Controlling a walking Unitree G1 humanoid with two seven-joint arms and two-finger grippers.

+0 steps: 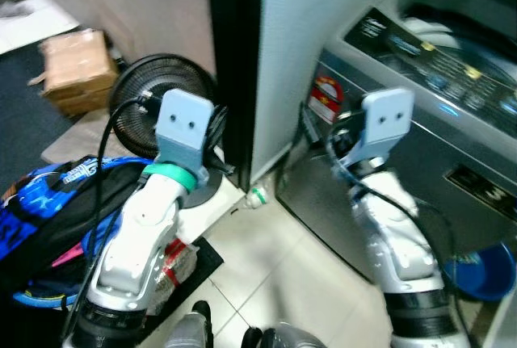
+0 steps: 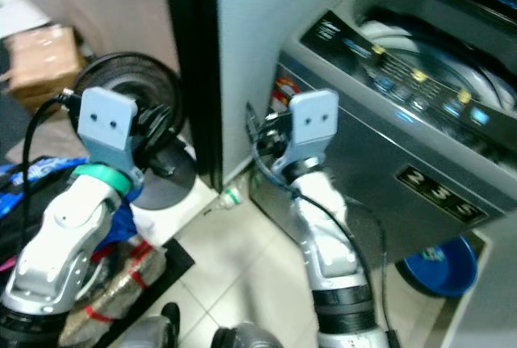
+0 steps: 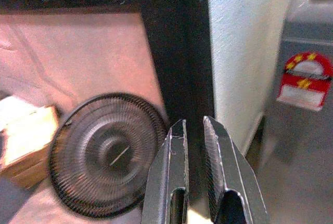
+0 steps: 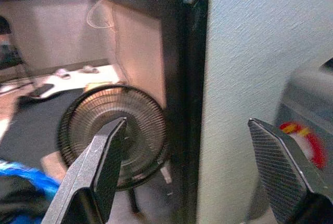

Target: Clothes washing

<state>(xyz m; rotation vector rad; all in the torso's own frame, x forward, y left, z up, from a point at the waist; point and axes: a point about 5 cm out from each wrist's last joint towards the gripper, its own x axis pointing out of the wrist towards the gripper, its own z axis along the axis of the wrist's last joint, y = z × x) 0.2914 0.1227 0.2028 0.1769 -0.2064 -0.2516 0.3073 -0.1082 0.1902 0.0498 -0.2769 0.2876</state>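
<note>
Washing machine (image 1: 452, 122) drum is cut off; left pincer (image 3: 193, 125) nearly clenched, right pincer (image 4: 190, 125) released wide.

Home laundry corner: top-loading washing machine (image 1: 452, 98), tiled floor (image 1: 266, 267), floor fan (image 1: 153, 98), cardboard box (image 1: 77, 69).

Grey washing machine (image 1: 452, 146) with red-and-yellow sticker (image 3: 303, 80). Black mesh fan (image 1: 161, 102). Blue basin (image 1: 485, 271). Blue-and-black patterned backpack (image 1: 56, 211). Brown cardboard box (image 1: 77, 69). Pale tiled floor (image 1: 275, 267). Green band on silver left arm (image 1: 153, 235).
</note>
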